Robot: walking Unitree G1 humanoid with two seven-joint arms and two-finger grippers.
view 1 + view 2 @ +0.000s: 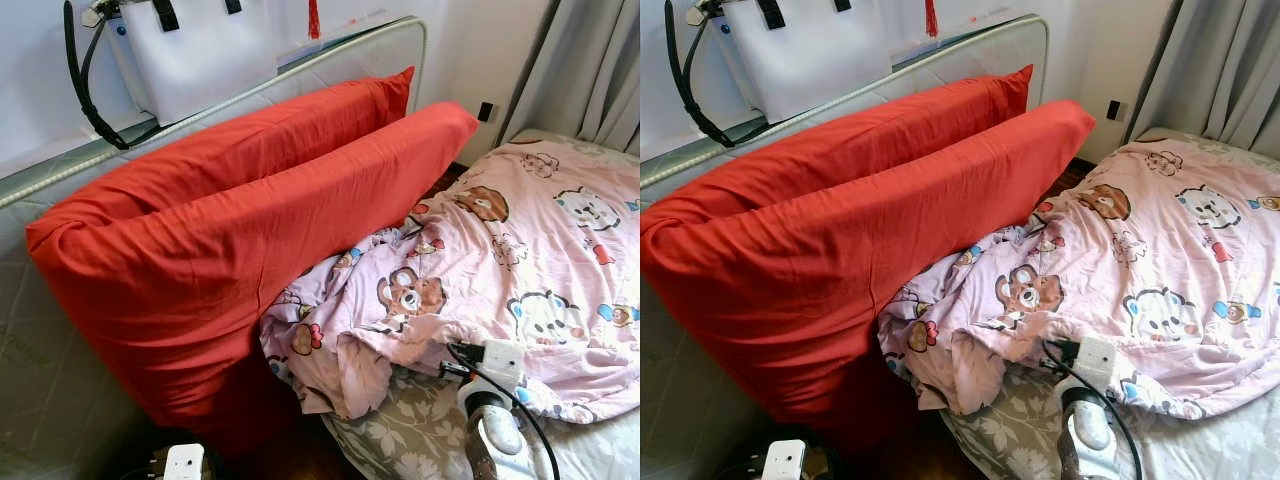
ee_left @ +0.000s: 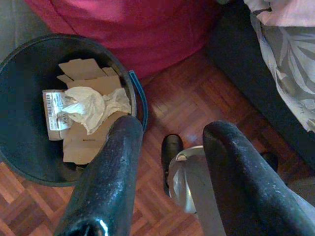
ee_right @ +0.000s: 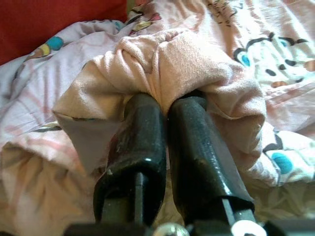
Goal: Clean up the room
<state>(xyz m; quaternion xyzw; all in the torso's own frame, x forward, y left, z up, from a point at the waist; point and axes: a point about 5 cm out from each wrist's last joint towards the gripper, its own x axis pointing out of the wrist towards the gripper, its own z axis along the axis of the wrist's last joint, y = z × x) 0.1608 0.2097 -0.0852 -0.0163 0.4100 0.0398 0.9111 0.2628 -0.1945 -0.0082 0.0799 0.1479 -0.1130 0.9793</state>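
Observation:
A pink quilt [image 1: 540,250] printed with cartoon bears lies rumpled over the bed. One long red cushion [image 1: 250,230], folded double, leans against a mattress stood upright along the wall. My right gripper [image 3: 165,101] is shut on a bunched fold of the quilt's near edge, and the cloth wraps over both fingertips. That arm [image 1: 490,405] reaches in from the lower right, at the quilt's corner. My left gripper [image 2: 172,132] hangs open and empty low beside the bed, above the wooden floor [image 2: 192,93].
A dark round bin [image 2: 140,101] holding cardboard and crumpled paper [image 2: 93,105] stands on the floor below the cushion. A white bag [image 1: 190,50] with a black strap sits behind the upright mattress. Grey curtains [image 1: 590,60] hang far right. The floral sheet [image 1: 400,430] shows under the quilt.

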